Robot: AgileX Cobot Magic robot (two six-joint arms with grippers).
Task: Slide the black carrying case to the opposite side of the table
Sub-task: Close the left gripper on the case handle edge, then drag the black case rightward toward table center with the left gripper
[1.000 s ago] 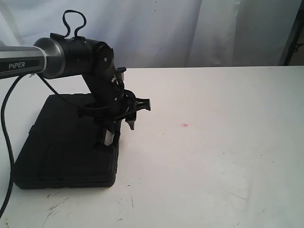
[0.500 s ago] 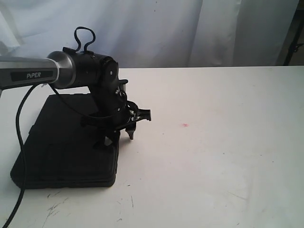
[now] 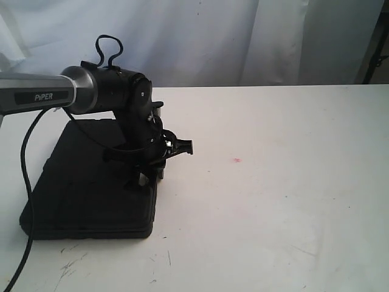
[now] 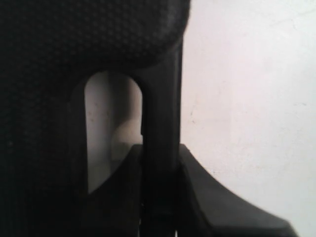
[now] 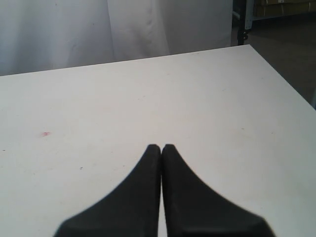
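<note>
The black carrying case (image 3: pixel 85 182) lies flat on the left part of the white table (image 3: pixel 273 201). My left gripper (image 3: pixel 150 177) reaches down at the case's right edge. In the left wrist view the case's textured lid (image 4: pixel 74 49) fills one side, and the handle bar (image 4: pixel 160 98) runs between my left gripper's (image 4: pixel 160 148) fingers, which are shut on it. My right gripper (image 5: pixel 161 148) hovers shut and empty over bare table (image 5: pixel 148 89); it is out of the exterior view.
A small pink spot (image 3: pixel 236 160) marks the table right of the case, also seen as a pink spot (image 5: pixel 46 134) in the right wrist view. Dark scratches (image 3: pixel 73 264) lie near the front edge. A white curtain (image 3: pixel 200 36) hangs behind.
My left gripper has dropped lower and closed its fingers on the case's handle. The case has shifted slightly to the right. The arm moved a little down and is still moving.
</note>
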